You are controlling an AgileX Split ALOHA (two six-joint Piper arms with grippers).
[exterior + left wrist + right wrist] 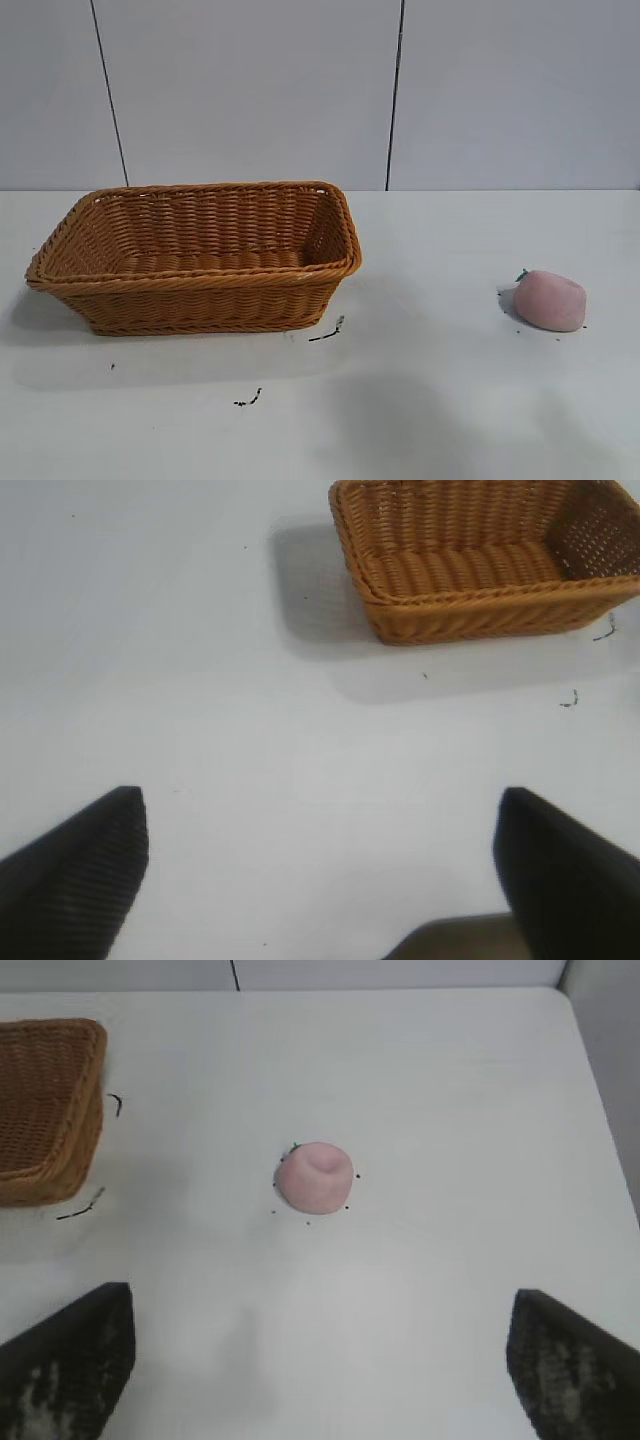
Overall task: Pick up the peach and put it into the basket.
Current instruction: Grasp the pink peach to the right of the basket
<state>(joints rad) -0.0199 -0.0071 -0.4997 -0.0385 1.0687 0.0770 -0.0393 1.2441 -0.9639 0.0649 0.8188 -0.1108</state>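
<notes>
The pale pink peach [550,299] lies on the white table at the right, with a small green stem at its left side. It also shows in the right wrist view [315,1176], well ahead of my right gripper [320,1360], which is open and empty above the table. The orange-brown wicker basket [200,290] stands at the left, empty. It shows in the left wrist view [480,610] far ahead of my left gripper [320,870], which is open and empty. Neither gripper shows in the exterior view.
Small dark scraps [328,332] lie on the table in front of the basket, with another scrap [249,399] nearer. The table's far edge meets a pale wall [320,90]. In the right wrist view the table's side edge [600,1090] runs well to the right of the peach.
</notes>
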